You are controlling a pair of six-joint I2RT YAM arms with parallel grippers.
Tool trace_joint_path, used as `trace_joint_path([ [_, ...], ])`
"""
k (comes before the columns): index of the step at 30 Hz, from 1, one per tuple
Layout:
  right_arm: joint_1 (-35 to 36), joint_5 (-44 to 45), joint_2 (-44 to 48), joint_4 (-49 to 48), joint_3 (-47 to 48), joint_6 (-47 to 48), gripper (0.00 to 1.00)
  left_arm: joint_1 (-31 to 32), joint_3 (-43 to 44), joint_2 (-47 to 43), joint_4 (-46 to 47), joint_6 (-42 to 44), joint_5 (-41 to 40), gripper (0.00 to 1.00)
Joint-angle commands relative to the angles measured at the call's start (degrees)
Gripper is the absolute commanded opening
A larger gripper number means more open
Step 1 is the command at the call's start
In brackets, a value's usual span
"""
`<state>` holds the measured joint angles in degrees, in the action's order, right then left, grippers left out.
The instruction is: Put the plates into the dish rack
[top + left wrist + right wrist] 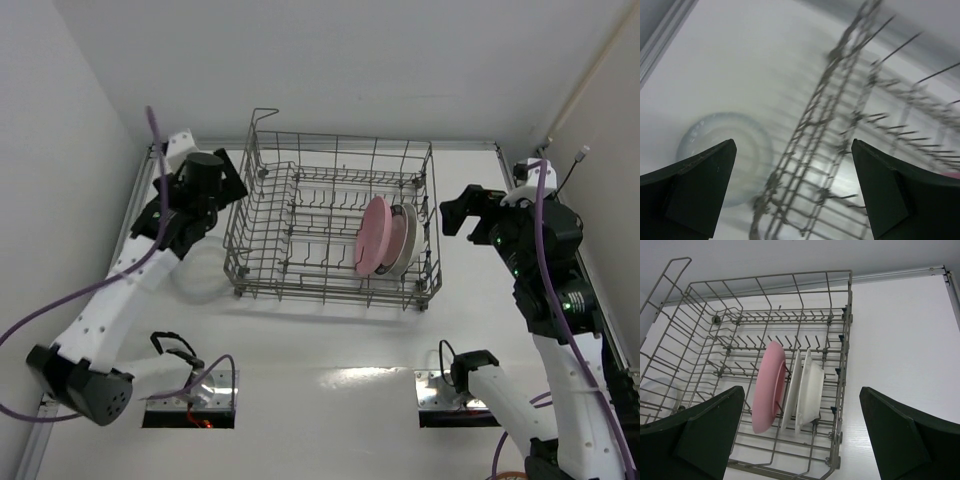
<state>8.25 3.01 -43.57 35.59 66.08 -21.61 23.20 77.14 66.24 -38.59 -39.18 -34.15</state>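
- Left gripper [793, 145], right gripper [801, 390]: wide open, empty.
- Pale round plate [725, 155] lies flat by your grey wire dish rack [335, 285]; grabbing it, you might snag wires.

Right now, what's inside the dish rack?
A pink plate stands upright in the dish rack, with two white plates packed against its far side. Their faces are mostly hidden by one another.

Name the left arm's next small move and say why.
Probably lower the open left end effector toward the rim of the pale plate lying flat on the table beside the dish rack; the pink plate and two white ones already stand inside, this one is outside.
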Motion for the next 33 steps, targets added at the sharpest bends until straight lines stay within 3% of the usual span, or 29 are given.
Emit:
trace_joint_path([
  [1,-0.3,-0.1,0.4,-1.4,1.8,0.5,1.0,-3.5,-5.0,2.8,-4.8,-3.4,-2.3,1.0],
  [5,-0.3,0.4,0.9,-0.9,2.3,1.0,1.0,-9.1,-10.5,5.6,-5.4,-3.4,0.8,1.0],
  [15,-0.3,0.4,0.9,-0.9,1.8,1.6,1.0,-14.9,-16.2,10.2,-4.3,0.6,9.2,1.0],
  [20,-0.3,0.4,0.9,-1.4,1.2,1.6,1.0,-14.9,-16.9,3.3,3.3,3.8,20.5,1.0],
  [27,-0.3,-0.1,0.4,-1.4,1.2,1.6,1.0,-12.1,-13.6,1.5,12.4,1.5,41.2,1.0],
  [33,-0.3,-0.1,0.4,-1.4,0.7,1.6,1.0,-9.9,-15.4,2.2,17.0,-3.4,47.9,1.0],
])
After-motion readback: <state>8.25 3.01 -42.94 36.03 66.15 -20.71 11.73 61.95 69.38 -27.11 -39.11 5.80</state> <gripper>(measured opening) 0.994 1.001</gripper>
